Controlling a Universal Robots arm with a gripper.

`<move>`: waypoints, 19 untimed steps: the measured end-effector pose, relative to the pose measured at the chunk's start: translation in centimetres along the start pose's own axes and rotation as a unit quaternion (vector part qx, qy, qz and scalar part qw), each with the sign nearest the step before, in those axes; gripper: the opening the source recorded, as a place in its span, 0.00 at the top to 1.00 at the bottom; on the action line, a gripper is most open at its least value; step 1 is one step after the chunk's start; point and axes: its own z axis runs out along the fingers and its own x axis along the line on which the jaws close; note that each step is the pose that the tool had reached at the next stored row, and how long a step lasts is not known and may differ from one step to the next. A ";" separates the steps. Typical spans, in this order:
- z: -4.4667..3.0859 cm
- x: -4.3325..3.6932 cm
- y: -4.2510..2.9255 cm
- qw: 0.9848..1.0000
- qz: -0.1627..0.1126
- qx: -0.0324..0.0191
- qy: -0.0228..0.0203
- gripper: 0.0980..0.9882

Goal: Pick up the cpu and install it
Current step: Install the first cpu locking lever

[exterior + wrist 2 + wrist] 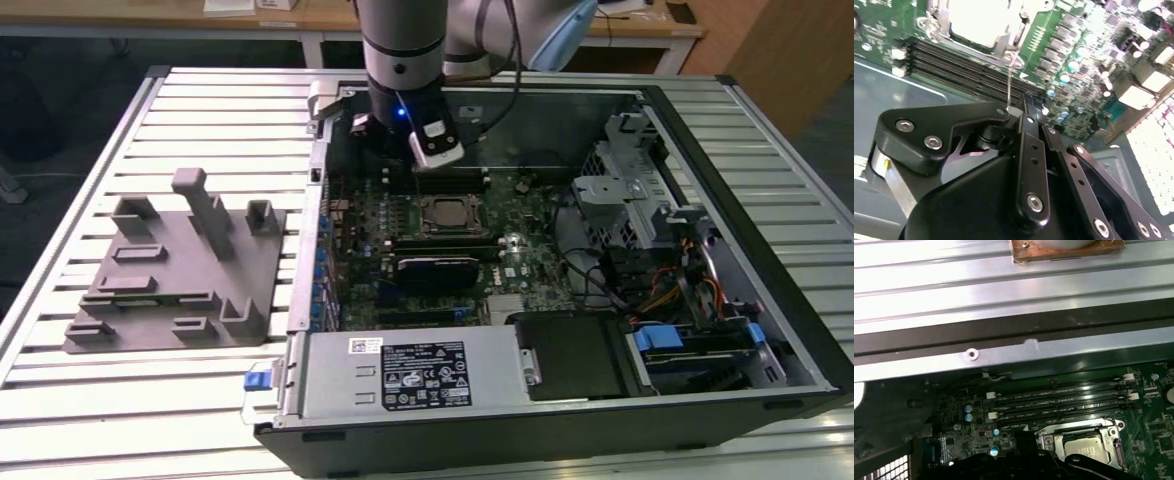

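Over the socket: gripper closed, tips at lever.
cpu: seated; light, fragile, so you grip edges only.

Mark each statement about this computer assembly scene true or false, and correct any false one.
1. The fixture lies outside the case, at the exterior view's left. True.
2. The cpu lies on the fixture. False: it sits in the socket on the motherboard.
3. The gripper hangs outside the case. False: it is inside the case, over the motherboard, close to the socket.
4. The case is open, with its motherboard showing. True.
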 end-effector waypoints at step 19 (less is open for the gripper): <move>0.24 -3.06 0.40 1.000 0.001 0.002 -0.004 0.99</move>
